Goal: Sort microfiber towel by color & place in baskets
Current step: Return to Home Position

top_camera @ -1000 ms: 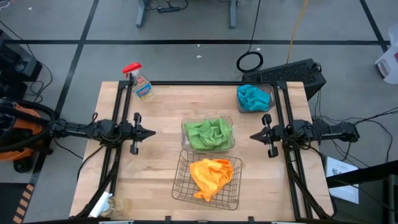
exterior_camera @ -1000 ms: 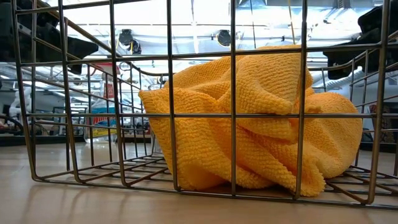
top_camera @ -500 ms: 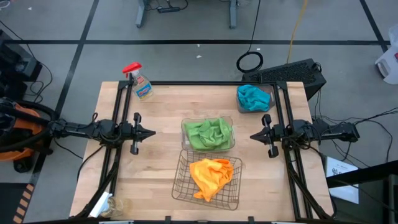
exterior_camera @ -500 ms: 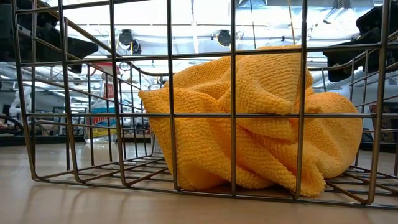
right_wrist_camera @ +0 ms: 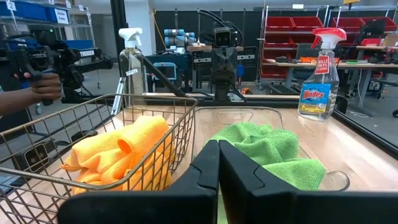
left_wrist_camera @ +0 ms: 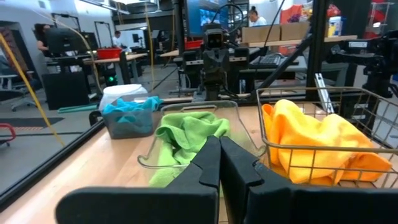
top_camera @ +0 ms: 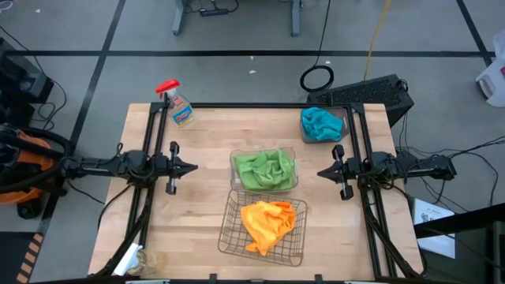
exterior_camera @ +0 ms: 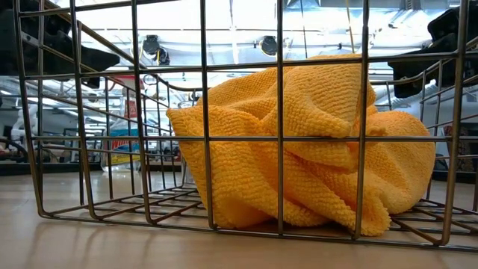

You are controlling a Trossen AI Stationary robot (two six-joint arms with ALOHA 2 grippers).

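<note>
Yellow-orange towels (top_camera: pixel 267 222) lie crumpled in the copper wire basket (top_camera: pixel 231 237) near the table's near edge; they fill the low view (exterior_camera: pixel 314 142). Green towels (top_camera: pixel 264 169) sit in the clear basket (top_camera: pixel 293 152) at the table's middle. Teal-blue towels (top_camera: pixel 319 124) sit in the tinted basket (top_camera: pixel 341 125) at the far right corner. My left gripper (top_camera: pixel 193 167) hovers shut left of the clear basket, pointing right. My right gripper (top_camera: pixel 319 173) hovers shut to its right, pointing left. Neither touches anything.
A spray bottle with a red trigger (top_camera: pixel 177 105) stands at the far left corner. A clear object (top_camera: pixel 138 258) lies at the near left corner. Bare wood lies left and right of the baskets. A person's hand (right_wrist_camera: pixel 37 84) holds a device beyond the table.
</note>
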